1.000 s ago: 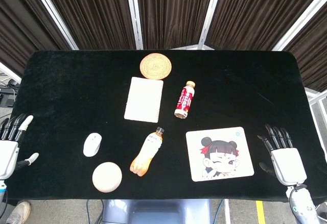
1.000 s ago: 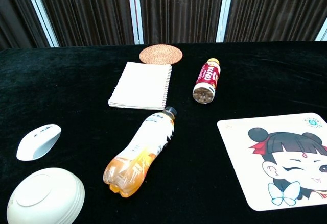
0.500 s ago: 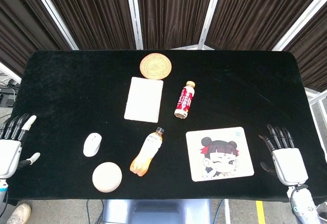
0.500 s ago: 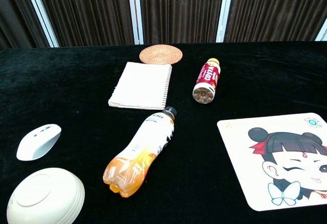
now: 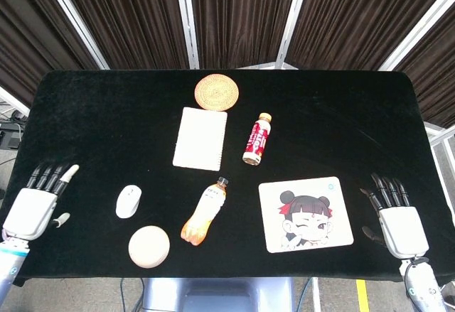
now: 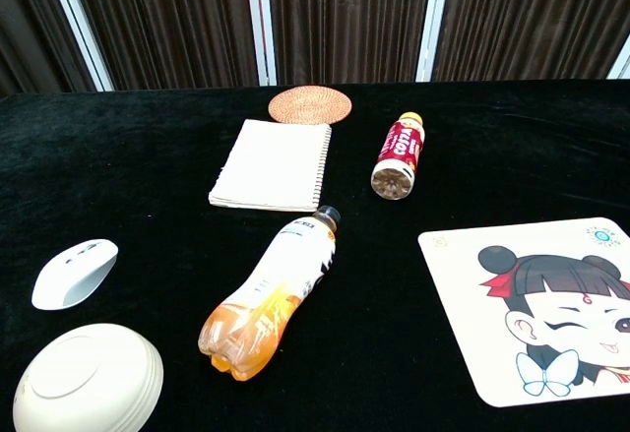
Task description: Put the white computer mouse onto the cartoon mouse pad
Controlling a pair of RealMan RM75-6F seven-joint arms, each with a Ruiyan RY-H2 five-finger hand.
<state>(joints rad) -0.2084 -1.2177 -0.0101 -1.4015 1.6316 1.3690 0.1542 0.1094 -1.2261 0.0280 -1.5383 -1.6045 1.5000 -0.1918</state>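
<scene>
The white computer mouse [image 5: 129, 201] [image 6: 74, 273] lies on the black table at the front left. The cartoon mouse pad [image 5: 305, 214] [image 6: 536, 309], showing a winking girl, lies flat at the front right. My left hand [image 5: 37, 206] hovers at the table's left edge, fingers apart and holding nothing, roughly a hand's width left of the mouse. My right hand [image 5: 397, 219] is at the right edge, fingers spread and holding nothing, just right of the pad. Neither hand shows in the chest view.
A white round bowl-like lid [image 5: 149, 246] sits just in front of the mouse. An orange drink bottle [image 5: 203, 213] lies between mouse and pad. Further back lie a white notebook [image 5: 200, 138], a red bottle [image 5: 257, 139] and a woven coaster [image 5: 217, 92].
My left hand has moved right and inward over the table's left edge, toward the mouse. The right hand and the objects have stayed put.
</scene>
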